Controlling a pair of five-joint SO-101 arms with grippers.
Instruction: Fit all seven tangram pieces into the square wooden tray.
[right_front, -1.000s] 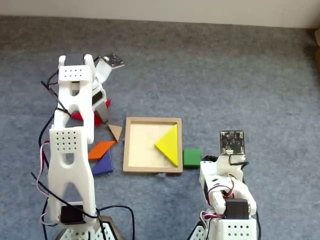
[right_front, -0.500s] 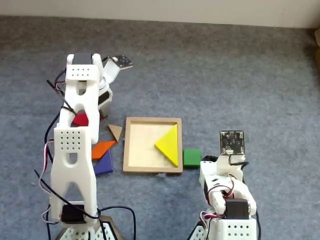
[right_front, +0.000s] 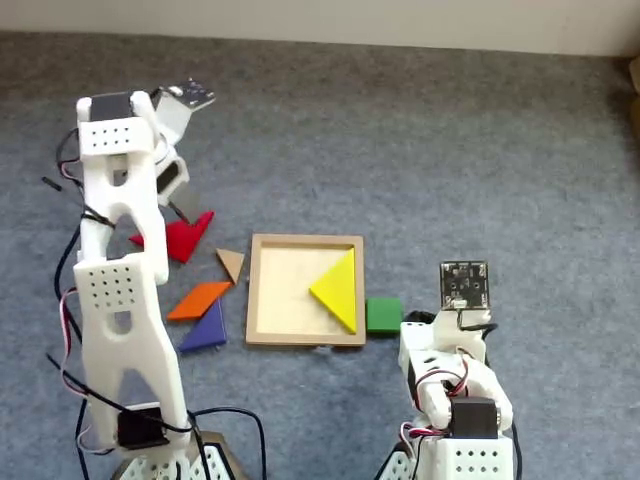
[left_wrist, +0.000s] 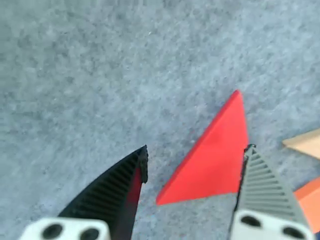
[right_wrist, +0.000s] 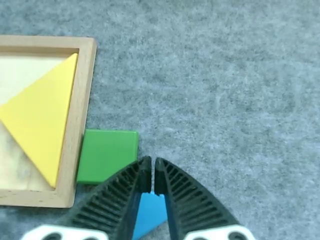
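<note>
The left gripper (left_wrist: 196, 149) is released, fingers spread wide and grasping nothing. The red triangle (left_wrist: 210, 160) lies flat on the grey carpet (left_wrist: 75, 75) directly below the gap; one corner is hidden behind the light-coloured finger (left_wrist: 260, 185). Beyond that finger, the tan triangle (left_wrist: 305, 142) and the orange piece (left_wrist: 311, 192) are cut off at the frame edge. In the high view, the dark blue triangle (right_front: 205, 330) lies back toward this arm's base, just clear of the arm. The right gripper (right_wrist: 152, 162) is clenched, fingers nearly touching with nothing between them. A light blue piece (right_wrist: 150, 212) lies under the fingers, which hide most of it; its shape cannot be determined. The green square (right_wrist: 107, 155) sits just beside the fingertips, against the outer rim of the wooden tray (right_wrist: 75, 150). The tray is cut off; the yellow triangle (right_wrist: 37, 115) lies inside, along the rim nearest this gripper.
</note>
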